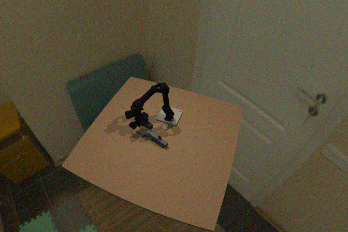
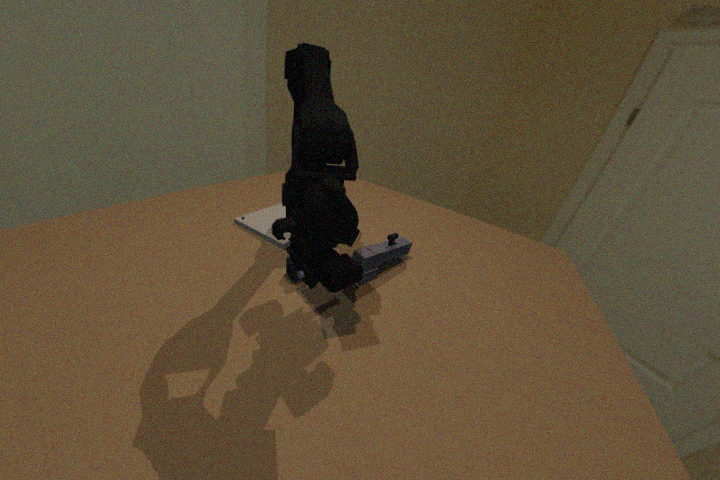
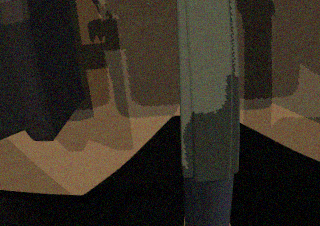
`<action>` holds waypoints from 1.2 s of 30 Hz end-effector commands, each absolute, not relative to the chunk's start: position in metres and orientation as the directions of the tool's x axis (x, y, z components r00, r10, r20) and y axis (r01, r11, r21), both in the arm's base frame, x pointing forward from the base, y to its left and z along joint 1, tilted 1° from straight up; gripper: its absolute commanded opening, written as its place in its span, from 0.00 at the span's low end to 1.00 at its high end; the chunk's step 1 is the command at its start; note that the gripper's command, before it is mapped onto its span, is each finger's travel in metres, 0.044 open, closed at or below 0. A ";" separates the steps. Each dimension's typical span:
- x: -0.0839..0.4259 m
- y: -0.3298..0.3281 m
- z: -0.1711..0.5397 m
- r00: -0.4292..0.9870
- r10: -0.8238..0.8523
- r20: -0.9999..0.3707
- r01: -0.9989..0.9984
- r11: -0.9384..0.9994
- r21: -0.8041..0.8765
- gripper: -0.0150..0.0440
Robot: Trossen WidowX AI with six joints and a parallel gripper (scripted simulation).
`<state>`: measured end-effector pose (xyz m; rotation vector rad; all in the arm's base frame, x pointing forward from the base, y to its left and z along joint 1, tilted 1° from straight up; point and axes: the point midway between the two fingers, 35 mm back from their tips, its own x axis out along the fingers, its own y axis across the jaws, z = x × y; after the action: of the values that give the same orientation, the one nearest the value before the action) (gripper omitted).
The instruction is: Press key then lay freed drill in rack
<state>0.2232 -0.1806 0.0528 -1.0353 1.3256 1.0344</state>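
Observation:
The gripper point(image 3: 207, 121) is low over the table in the top view, shut on a long grey-green drill point(image 3: 209, 81) with a bluish near end. The drill runs up out of the wrist view; its far end is hidden. The blue-grey housing point(image 1: 164, 142) point(image 2: 380, 252) lies on the table in front of the gripper in the top view, with the small black key point(image 1: 160, 137) point(image 2: 392, 238) standing on top. A dark block point(image 1: 150, 125) point(image 3: 50, 61), apparently the rack, is close beside the gripper, mostly hidden by the arm in the exterior view. Whether the drill touches either is unclear.
The arm's white base plate point(image 1: 180, 114) point(image 2: 262, 217) is on the tan table point(image 1: 180, 175) point(image 2: 457, 367), behind the housing in the top view. The arm arches from it. Its shadows cover much around the gripper. A green chair point(image 1: 106, 79) stands beyond the table edge.

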 end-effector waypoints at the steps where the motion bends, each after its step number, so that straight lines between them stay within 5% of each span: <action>1: 0.223 -0.181 0.056 -0.007 -0.014 -1.000 -0.971 0.238 0.004 0.25; 36: 0.223 -0.178 0.067 -0.007 -0.014 -1.000 -0.971 0.238 0.004 0.25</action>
<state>0.2224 -0.1776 0.0644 -1.0353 1.3256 1.0345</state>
